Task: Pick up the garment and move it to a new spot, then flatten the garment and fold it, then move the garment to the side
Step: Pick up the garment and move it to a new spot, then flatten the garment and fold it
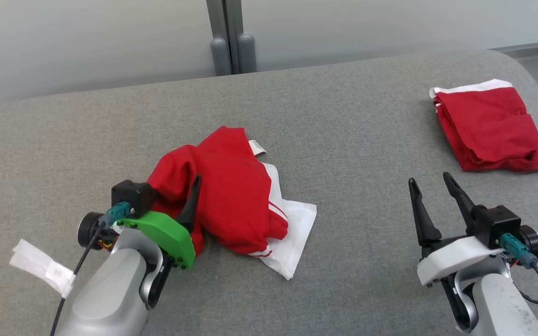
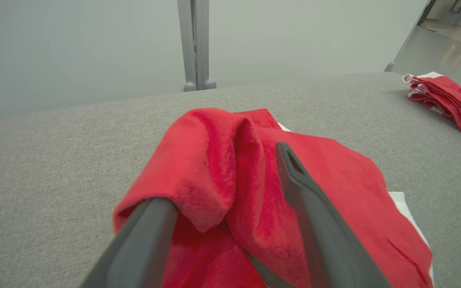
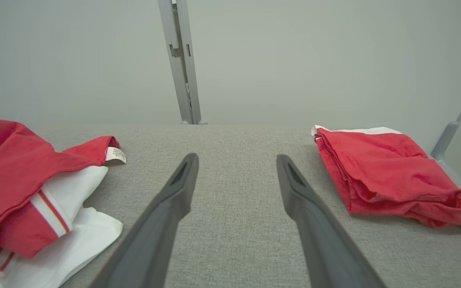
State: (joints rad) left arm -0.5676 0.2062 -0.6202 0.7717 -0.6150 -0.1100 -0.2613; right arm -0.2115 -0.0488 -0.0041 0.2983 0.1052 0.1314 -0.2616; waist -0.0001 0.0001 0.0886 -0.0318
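I am counting two red-and-white garments on the grey fabric surface (image 1: 343,116); the crumpled garment (image 1: 231,196) is lying centre-left in the head view; the folded garment (image 1: 491,128) is sitting at upper right; of two grippers, the left gripper (image 2: 222,176) is standing open with a red fold draping one finger (image 2: 142,240); the right gripper (image 1: 428,179) is standing open at lower right, holding nothing.

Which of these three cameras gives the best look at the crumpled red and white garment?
The head view: the crumpled garment lies whole there, red and white parts both plain. The left wrist view is too close, red folds draped over the left hand. The right wrist view cuts it off at the left edge.
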